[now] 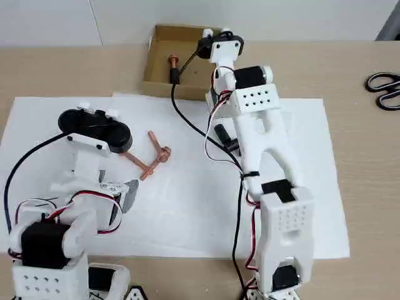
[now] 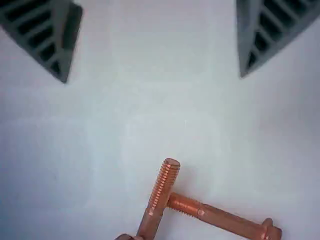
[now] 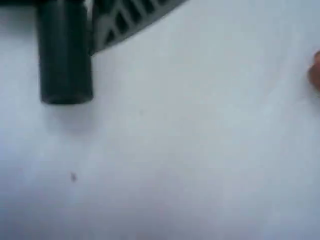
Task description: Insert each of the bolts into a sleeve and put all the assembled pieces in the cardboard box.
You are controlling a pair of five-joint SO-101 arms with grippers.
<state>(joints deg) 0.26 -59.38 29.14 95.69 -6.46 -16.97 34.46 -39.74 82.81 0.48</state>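
Observation:
Copper bolts (image 1: 152, 161) lie crossed on the white sheet, and two of these bolts (image 2: 200, 212) show in the left wrist view. My left gripper (image 2: 153, 77) hangs open above bare sheet short of them, and one grey finger (image 1: 128, 194) shows in the high view. My right gripper (image 1: 226, 139) is tucked under its arm near the sheet's middle, shut on a black sleeve (image 3: 65, 57) beside its grey finger (image 3: 130, 20). The cardboard box (image 1: 156, 59) at the back holds one bolt set in a sleeve (image 1: 174, 69).
The white sheet (image 1: 187, 212) covers most of the wooden table. Black scissors (image 1: 384, 89) lie at the far right edge. The right arm's cables (image 1: 187, 119) run across the sheet between the box and the bolts. A copper edge (image 3: 316, 72) shows in the right wrist view.

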